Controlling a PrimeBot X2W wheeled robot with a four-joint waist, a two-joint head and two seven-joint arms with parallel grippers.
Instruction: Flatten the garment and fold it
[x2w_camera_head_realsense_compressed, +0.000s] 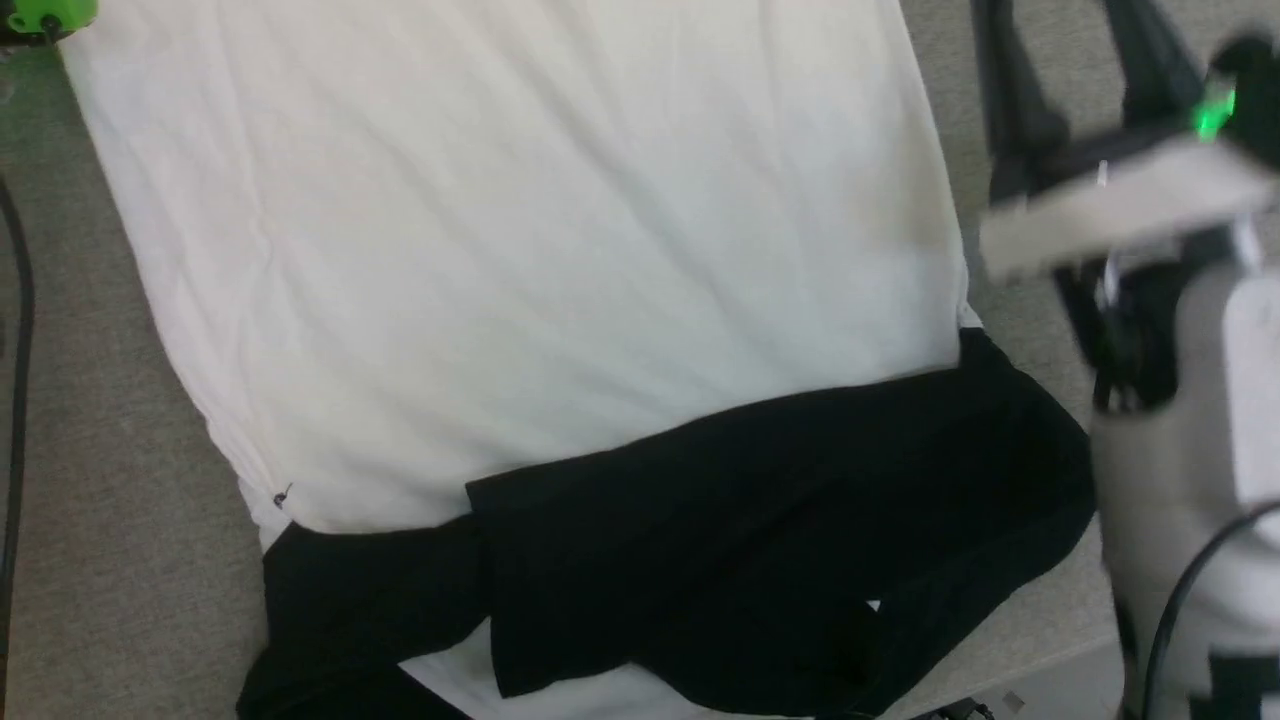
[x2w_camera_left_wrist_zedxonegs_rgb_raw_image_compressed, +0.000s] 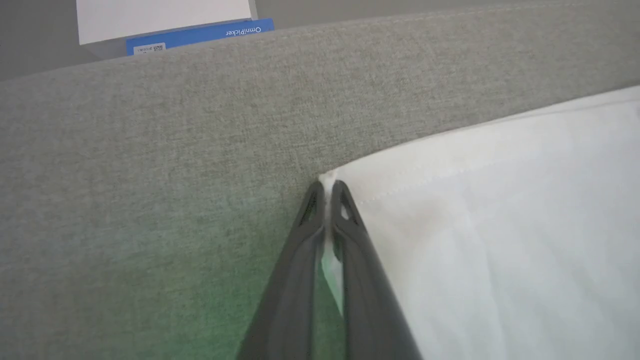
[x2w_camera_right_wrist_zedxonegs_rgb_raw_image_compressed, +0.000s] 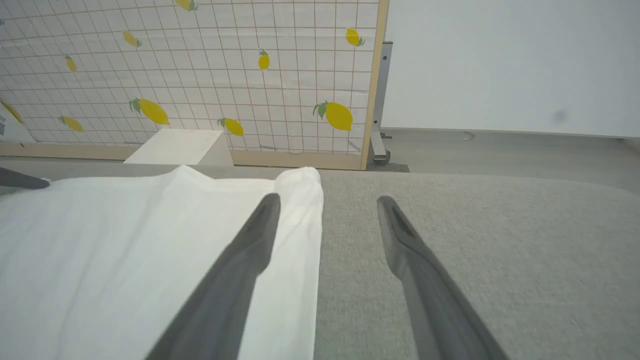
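Observation:
The garment (x2w_camera_head_realsense_compressed: 520, 250) lies spread on a grey fabric surface (x2w_camera_head_realsense_compressed: 110, 520), its white body panel reaching away from me and its black sleeves (x2w_camera_head_realsense_compressed: 760, 540) bunched across the near end. In the left wrist view my left gripper (x2w_camera_left_wrist_zedxonegs_rgb_raw_image_compressed: 327, 187) is shut on the garment, pinching a corner of the white hem (x2w_camera_left_wrist_zedxonegs_rgb_raw_image_compressed: 500, 240). My right gripper (x2w_camera_right_wrist_zedxonegs_rgb_raw_image_compressed: 327, 200) is moving, open and well above the table, toward the opposite far corner. In its wrist view its left finger shows against the white cloth (x2w_camera_right_wrist_zedxonegs_rgb_raw_image_compressed: 125, 240) and its right finger against bare grey fabric. My pale right arm (x2w_camera_head_realsense_compressed: 1180, 430) shows blurred at the right edge.
A lemon-print grid screen (x2w_camera_right_wrist_zedxonegs_rgb_raw_image_compressed: 200, 75) and a white box (x2w_camera_right_wrist_zedxonegs_rgb_raw_image_compressed: 175, 147) stand beyond the far edge. A blue-labelled box (x2w_camera_left_wrist_zedxonegs_rgb_raw_image_compressed: 200, 32) sits past the far edge, toward the left. A black cable (x2w_camera_head_realsense_compressed: 20, 300) runs along the left. The surface's near edge (x2w_camera_head_realsense_compressed: 1050, 670) is at lower right.

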